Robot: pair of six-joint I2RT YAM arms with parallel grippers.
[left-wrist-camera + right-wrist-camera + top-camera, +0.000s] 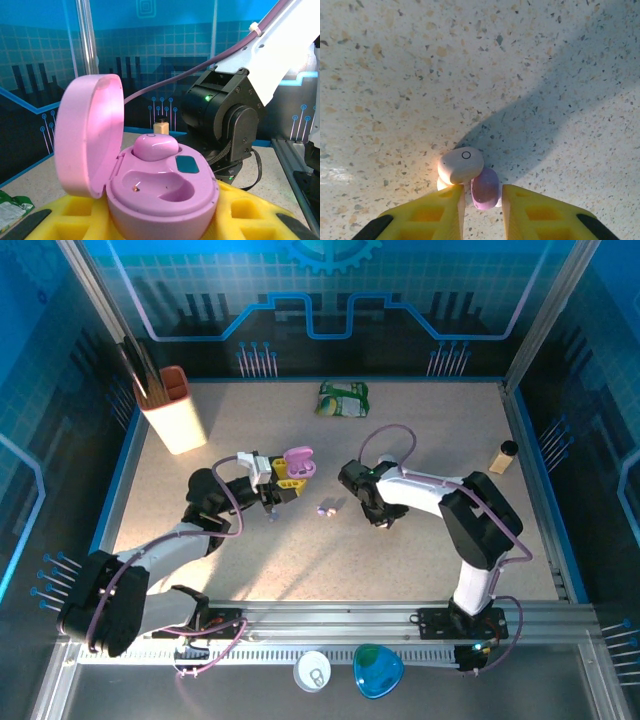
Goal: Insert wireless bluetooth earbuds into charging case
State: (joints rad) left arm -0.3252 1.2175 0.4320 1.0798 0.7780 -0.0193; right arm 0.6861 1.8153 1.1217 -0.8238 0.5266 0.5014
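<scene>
Left arm is reaching forward to mid-table, left gripper [288, 473] clamping the open pink case [165, 200], one bud [155, 146] sitting in its far slot. Right arm is folding inward, right gripper [483, 196] hanging low over the table [420, 75], jaws standing narrowly apart around a lilac bud [485, 187] with a pale bud [461, 165] touching it. Can't tell if they're pinching it.

No legible text or numbers. Marks only: small ring [466, 155] on pale earbud [460, 166], gear emblem [330, 252] on back wall [200, 280].
</scene>
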